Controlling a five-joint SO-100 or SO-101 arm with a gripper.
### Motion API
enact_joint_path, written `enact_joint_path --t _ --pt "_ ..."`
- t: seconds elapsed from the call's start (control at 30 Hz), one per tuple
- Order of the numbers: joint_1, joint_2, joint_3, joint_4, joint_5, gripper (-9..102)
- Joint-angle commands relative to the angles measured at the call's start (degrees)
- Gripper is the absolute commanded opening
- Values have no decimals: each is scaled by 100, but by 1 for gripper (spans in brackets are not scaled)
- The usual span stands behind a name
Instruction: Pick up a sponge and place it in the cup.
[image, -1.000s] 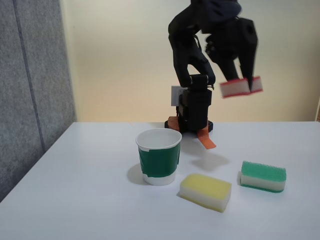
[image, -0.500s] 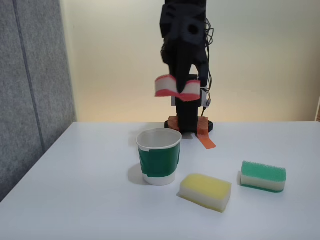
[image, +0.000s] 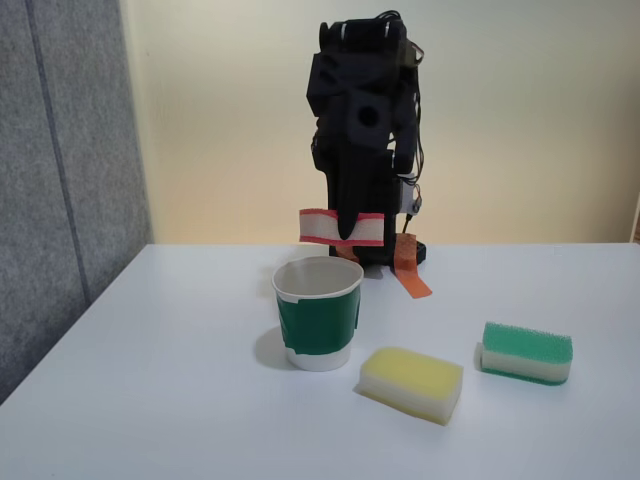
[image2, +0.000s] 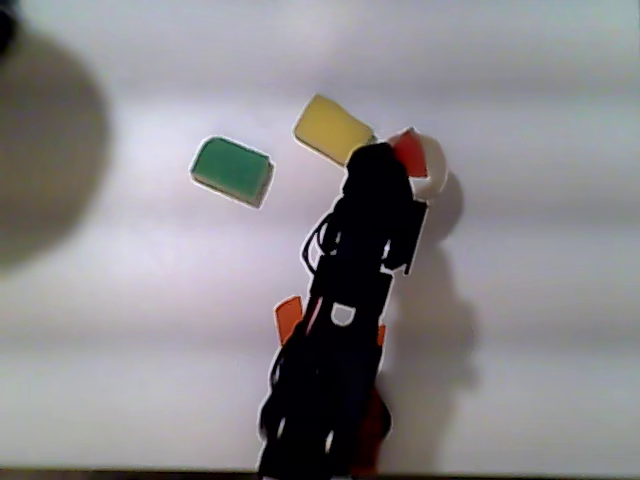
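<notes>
in the fixed view the black arm (image: 360, 130) stands upright at the far edge of the white table (image: 180, 390), its gripper (image: 343, 228) pointing straight down with the jaws pinching the sponge (image: 322, 227) across its middle. the sponge hangs level in the air, red edging above and below a pale foam face, just above the far rim of the cup (image: 318, 313) and not touching it. the cup stands upright on the table, white with a dark green band, its mouth open. at about 4 o'clock from the cup, close by but apart, lies the yellow sponge (image: 411, 383); at 3 o'clock from that, near it and apart, lies the green-topped sponge (image: 526, 351). an orange tab (image: 410, 270) sticks out from the arm's base at 2 o'clock from the cup. in the other view, looking down, the arm (image2: 345, 330) reaches up from 6 o'clock and covers most of the cup (image2: 434, 166); a red corner of the sponge (image2: 409, 153) shows inside the white rim. there the yellow sponge (image2: 331, 128) sits at 10 o'clock from the cup, and the green-topped sponge (image2: 232, 169) lies at 9 o'clock, well apart.
</notes>
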Motion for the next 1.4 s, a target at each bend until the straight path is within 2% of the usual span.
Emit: enact_joint_path --t 0.0,0.23,0.43,0.57,0.87,1.03,1.13,1.37 --pt "-35 167 53 97 -26 0" --pt "-18 -132 -246 -53 -105 1" --pt "79 -519 -642 -396 -589 16" --pt "132 -686 -879 -404 -853 20" --pt "237 -765 -1134 -633 -1468 42" --pt "246 -668 -1143 -536 -1283 35" --pt "255 -492 -1099 -404 -976 26" --pt "-18 571 -325 62 747 0"
